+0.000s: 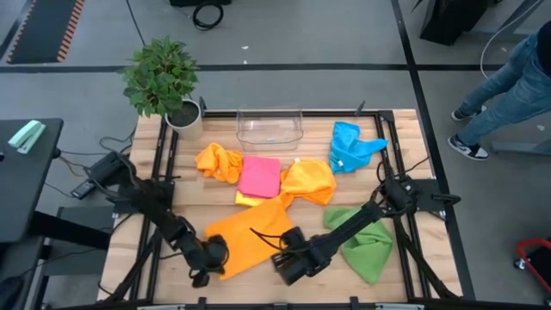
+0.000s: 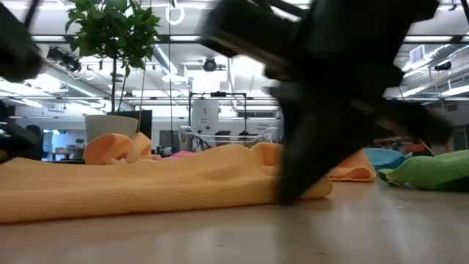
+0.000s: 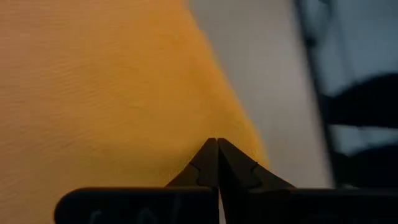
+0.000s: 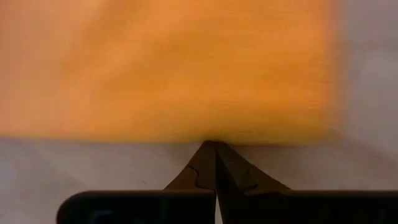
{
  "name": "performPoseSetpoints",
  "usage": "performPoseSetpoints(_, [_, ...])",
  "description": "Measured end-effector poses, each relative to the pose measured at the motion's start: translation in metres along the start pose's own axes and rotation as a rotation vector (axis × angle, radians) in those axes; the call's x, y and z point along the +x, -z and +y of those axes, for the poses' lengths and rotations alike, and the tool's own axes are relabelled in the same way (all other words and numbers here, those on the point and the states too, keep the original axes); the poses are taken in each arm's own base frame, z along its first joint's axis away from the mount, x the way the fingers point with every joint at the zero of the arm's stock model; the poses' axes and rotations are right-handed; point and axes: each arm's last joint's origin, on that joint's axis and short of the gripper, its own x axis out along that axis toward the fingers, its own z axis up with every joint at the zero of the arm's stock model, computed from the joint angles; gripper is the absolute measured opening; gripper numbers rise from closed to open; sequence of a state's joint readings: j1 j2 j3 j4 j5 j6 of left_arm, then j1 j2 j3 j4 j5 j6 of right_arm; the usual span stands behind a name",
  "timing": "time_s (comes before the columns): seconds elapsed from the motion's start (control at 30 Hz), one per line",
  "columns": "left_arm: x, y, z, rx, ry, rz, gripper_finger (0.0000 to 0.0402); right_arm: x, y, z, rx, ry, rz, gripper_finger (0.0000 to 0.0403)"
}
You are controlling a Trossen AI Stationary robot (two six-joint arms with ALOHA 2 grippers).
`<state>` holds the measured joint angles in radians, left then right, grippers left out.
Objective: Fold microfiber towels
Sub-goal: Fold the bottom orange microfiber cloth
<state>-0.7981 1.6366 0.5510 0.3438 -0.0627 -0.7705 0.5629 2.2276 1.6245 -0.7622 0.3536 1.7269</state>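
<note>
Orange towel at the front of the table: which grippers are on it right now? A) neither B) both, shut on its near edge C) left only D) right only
B: the left gripper and right gripper each sit at the near edge of the spread orange towel, and both wrist views show fingers pinched shut on orange cloth.

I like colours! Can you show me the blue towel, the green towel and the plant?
blue towel [image 1: 351, 146], high view, its bunched middle.
green towel [image 1: 366, 241], high view, its flat middle.
potted plant [image 1: 160, 76], high view, its leaves.
</note>
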Motion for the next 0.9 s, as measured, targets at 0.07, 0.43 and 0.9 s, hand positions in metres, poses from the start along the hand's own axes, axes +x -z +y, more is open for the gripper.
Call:
performPoseSetpoints(0.07, [0.004,-0.008,-0.006,0.046,0.086,-0.027,0.0007,-0.008,-0.004,-0.010,-0.066,0.092,0.012,0.0002])
performPoseSetpoints(0.43, [-0.038,-0.097,0.007,0.129,0.154,-0.217,0.0012,-0.073,-0.029,0.007,-0.074,-0.166,-0.013,0.0001])
performPoseSetpoints(0.9, [-0.006,-0.004,0.024,-0.013,-0.161,0.033,0.0006,0.004,-0.008,0.002,-0.007,-0.006,-0.020,0.0000])
